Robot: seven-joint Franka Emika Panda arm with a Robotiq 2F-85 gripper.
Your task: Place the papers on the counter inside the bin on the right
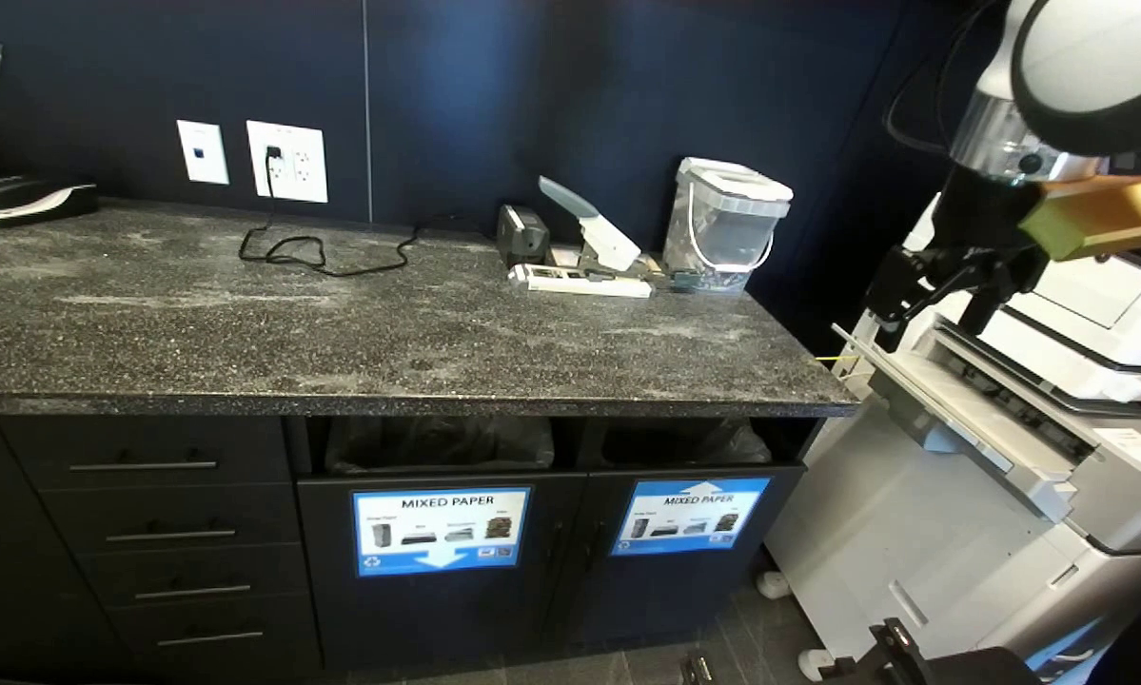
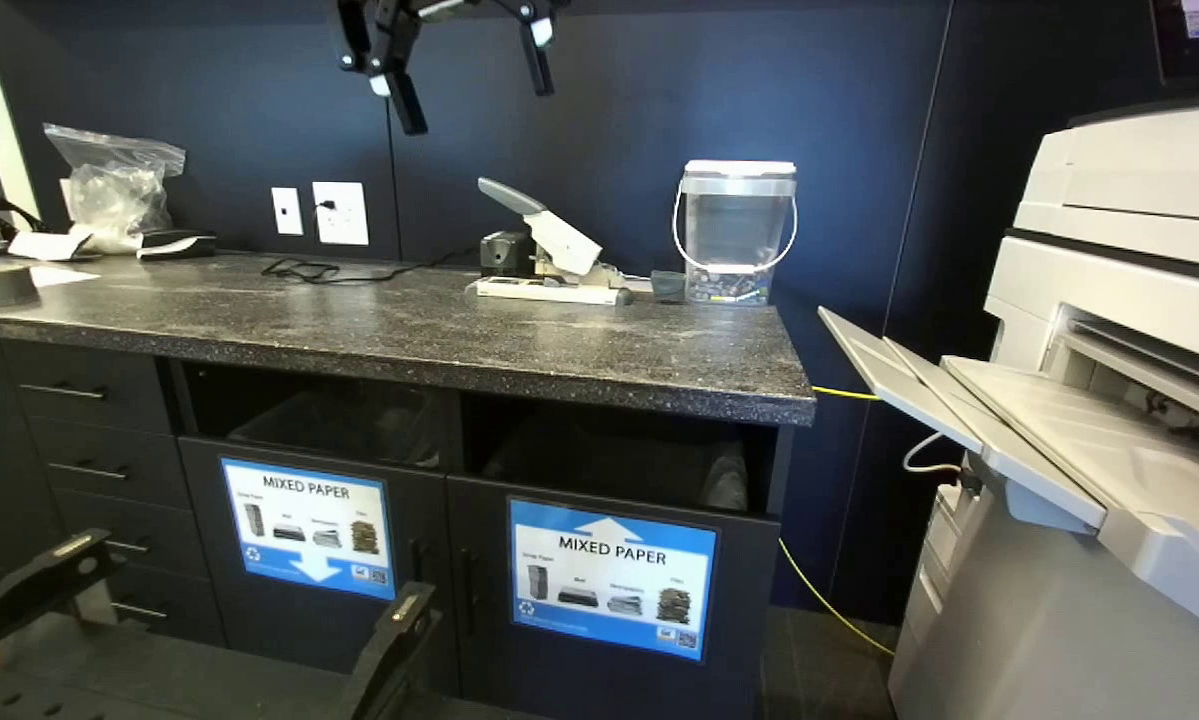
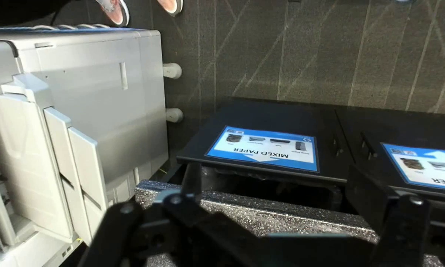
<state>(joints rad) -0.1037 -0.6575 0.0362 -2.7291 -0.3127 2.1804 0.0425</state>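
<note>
The robot arm [image 1: 1098, 67] points its gripper [image 2: 479, 106] down, jaws spread wide, higher than the worktop [image 2: 659, 345] and the right-hand bin [image 2: 609, 452].

Both exterior views: bluish sheen on dark navy wall panel [image 2: 614, 110]; dark rectangular cabinet slots [image 2: 599, 455] in deep shadow. Glare on dark grey speckled stone surface [image 2: 694, 345]. Wrist view: small print on blue-and-white rectangular label [image 3: 265, 149] blurred.
</note>
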